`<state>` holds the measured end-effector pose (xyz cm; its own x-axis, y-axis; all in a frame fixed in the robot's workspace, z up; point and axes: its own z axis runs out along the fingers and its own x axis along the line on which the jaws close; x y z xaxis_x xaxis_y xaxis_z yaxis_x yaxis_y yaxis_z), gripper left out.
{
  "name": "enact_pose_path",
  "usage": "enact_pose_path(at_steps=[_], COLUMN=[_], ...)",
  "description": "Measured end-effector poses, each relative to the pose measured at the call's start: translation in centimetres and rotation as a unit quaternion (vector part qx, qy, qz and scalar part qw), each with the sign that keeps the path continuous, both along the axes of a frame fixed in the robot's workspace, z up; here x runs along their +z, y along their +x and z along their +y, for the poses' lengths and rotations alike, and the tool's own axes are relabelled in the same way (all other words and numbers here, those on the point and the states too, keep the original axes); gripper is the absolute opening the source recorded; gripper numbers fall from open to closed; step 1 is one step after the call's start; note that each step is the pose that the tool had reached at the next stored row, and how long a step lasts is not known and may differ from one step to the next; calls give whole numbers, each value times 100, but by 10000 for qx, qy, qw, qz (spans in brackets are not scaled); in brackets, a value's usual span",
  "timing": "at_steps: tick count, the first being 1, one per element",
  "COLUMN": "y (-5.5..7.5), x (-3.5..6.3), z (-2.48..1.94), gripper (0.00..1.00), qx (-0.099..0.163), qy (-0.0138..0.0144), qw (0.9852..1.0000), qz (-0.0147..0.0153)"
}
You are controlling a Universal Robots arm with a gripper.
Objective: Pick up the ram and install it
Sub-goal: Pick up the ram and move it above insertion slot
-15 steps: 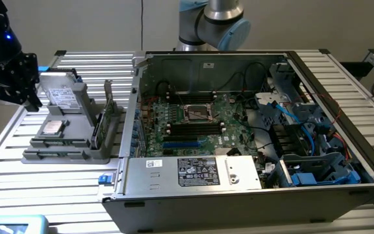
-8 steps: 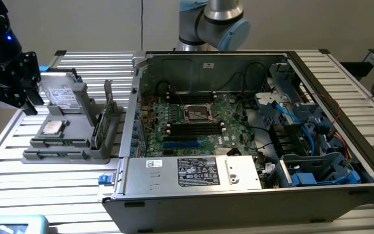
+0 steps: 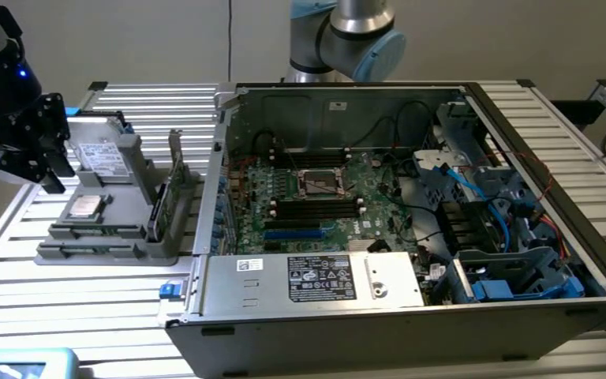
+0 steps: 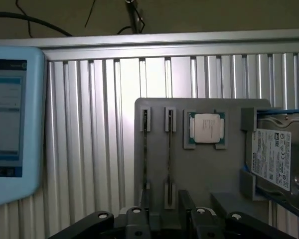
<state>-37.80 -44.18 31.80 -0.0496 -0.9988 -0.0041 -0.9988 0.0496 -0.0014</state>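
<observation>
Wrist view shows you the gripper (image 4: 164,211), jaws apart, lined up with the ram (image 4: 169,149), stood on edge in the grey holder (image 4: 209,174), presumably for an easy pinch.

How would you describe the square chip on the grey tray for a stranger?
Toward the exterior view's left from the open computer case, a grey tray lies on the slatted table. The chip lies flat on it: small, square, silver-topped, unlike the larger labelled hard drive beside it.
</observation>
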Motion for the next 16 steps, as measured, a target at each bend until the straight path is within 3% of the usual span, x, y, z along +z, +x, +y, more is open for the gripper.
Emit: enact_pose_path(at_steps=[7, 12, 16], y=[1, 2, 1], x=[-129, -205, -277], z=[-5, -50, -56], gripper=[36, 36, 36], qx=[136, 164, 175], qy=[-5, -4, -4], qw=[9999, 9999, 9998], qz=[3, 13, 32])
